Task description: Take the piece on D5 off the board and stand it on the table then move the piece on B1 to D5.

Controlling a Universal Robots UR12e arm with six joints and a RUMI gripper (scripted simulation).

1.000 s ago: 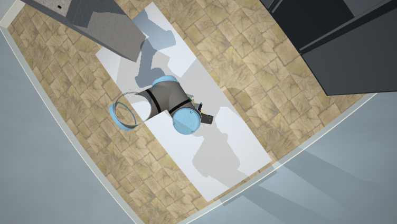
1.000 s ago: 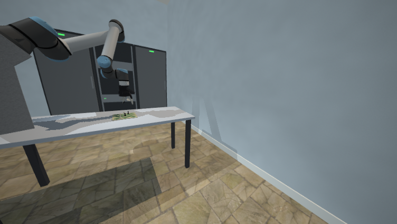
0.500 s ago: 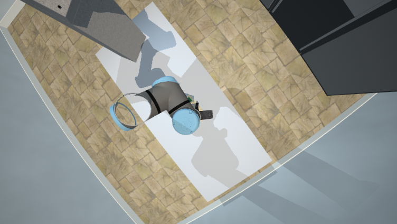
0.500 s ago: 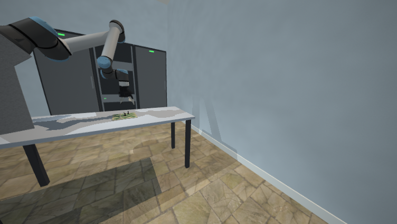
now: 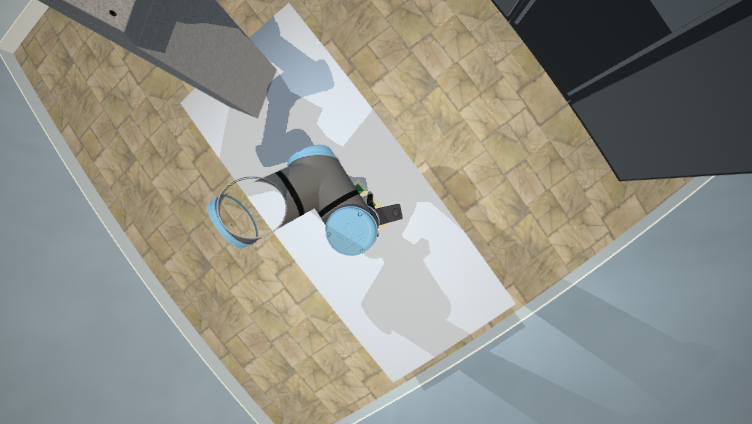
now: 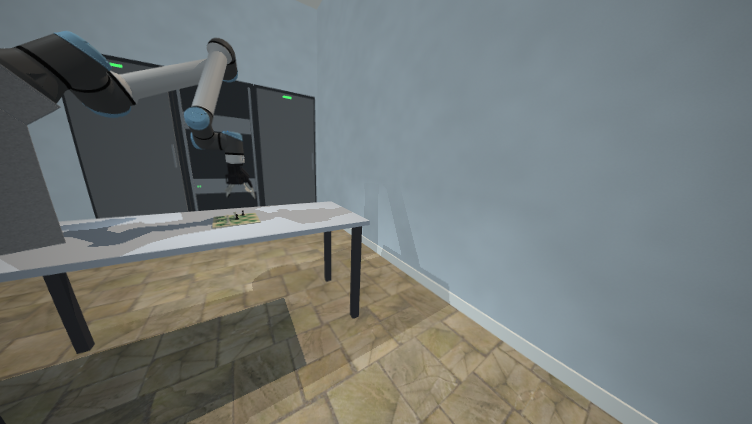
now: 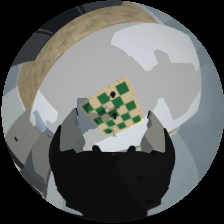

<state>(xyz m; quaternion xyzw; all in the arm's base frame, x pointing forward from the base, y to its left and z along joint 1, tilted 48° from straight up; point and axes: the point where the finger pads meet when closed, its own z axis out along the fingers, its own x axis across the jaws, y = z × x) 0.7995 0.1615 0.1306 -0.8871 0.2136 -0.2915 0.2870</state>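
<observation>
Wrist view: my claw [image 7: 113, 109] [image 6: 241, 193] hangs apart above the chessboard [image 7: 126, 80] [image 6: 218, 224]; the black pieces stand close, so a skewed descent could topple a neighbour.

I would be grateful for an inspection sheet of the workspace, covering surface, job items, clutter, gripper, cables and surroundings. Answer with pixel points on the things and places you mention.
Surface: white table [image 5: 326, 273] [image 6: 294, 223] [image 7: 170, 42], crossed by shadows.
Job items: green-and-cream board [image 6: 252, 223] [image 7: 131, 96] on the table; two dark pieces upright on it; light-coloured shapes near them too small to identify; square labels unreadable.
Clutter: nothing seen.
Gripper: open, above the board, nothing between its fingers.
Cables: nothing seen.
Surroundings: grey cabinets [image 5: 658, 121] [image 6: 287, 147] beyond the table, stone-patterned floor [image 5: 463, 131] [image 6: 368, 389], blue-grey walls [image 6: 526, 158].
</observation>
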